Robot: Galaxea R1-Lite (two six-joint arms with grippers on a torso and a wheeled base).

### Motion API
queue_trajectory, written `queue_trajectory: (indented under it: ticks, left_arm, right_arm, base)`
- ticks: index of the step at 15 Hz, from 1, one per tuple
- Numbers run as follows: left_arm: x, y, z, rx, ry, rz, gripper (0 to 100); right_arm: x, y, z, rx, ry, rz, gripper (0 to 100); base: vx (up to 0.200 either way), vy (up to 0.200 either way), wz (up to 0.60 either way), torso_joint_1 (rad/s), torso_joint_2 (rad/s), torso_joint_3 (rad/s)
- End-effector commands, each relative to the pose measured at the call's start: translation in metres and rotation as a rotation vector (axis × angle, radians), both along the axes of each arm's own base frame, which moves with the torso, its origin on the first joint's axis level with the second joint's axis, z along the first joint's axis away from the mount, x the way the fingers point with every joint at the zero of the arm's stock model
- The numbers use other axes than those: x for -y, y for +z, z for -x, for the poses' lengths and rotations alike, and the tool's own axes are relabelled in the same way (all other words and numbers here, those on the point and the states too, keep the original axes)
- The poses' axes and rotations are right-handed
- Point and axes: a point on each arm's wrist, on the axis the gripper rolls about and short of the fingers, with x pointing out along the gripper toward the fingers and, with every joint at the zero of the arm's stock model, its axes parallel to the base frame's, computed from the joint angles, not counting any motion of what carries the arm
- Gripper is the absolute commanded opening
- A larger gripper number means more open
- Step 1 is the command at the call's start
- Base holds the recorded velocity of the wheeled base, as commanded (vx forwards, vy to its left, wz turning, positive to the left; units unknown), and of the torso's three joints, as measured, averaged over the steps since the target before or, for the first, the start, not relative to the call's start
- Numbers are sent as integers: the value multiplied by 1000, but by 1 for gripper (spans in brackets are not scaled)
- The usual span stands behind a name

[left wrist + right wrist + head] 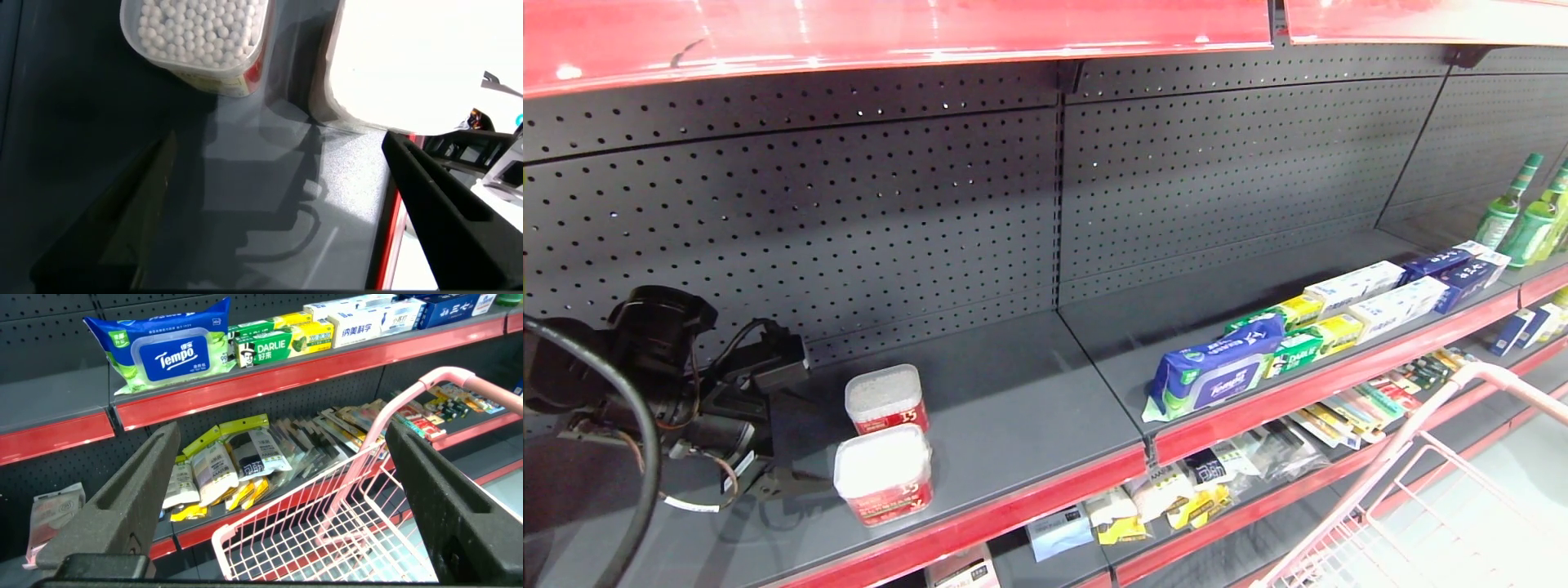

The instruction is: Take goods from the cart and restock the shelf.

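Open, empty left gripper low over the shelf, just beside two tubs.
Head view: front tub near the red shelf edge, rear tub just behind it; farther right, wipes pack, toothpaste boxes, green bottles; pink cart at lower right. Left wrist view: jaws spread wide, nothing between them, both tubs just ahead, rear tub full of small white balls. Right wrist view: right gripper likewise spread and empty, near the cart, facing the wipes pack and flat packets one level down.
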Motion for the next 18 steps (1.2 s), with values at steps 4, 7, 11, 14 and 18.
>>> queue_trajectory:
  ticks: [4, 7, 11, 14, 18]
  left_arm:
    - [1, -1, 0, -6, -4, -1, 100]
    - [3, -1, 0, -6, -9, 1, 100]
    - [3, -3, -3, 6, -10, 0, 100]
    - [3, -3, -3, 5, -9, 1, 100]
    - [4, -3, -3, 4, -12, 1, 100]
  right_arm:
    - [0, 0, 0, -1, 0, 1, 100]
    - [0, 0, 0, -1, 0, 1, 100]
    - [0, 0, 0, -1, 0, 1, 100]
    - [0, 0, 0, -1, 0, 1, 100]
    - [0, 0, 0, -1, 0, 1, 100]
  base:
    - [0, 0, 0, 0, 0, 0]
    - [0, 0, 0, 0, 0, 0]
    - [0, 0, 0, 0, 0, 0]
    - [0, 0, 0, 0, 0, 0]
    - [0, 0, 0, 0, 0, 0]
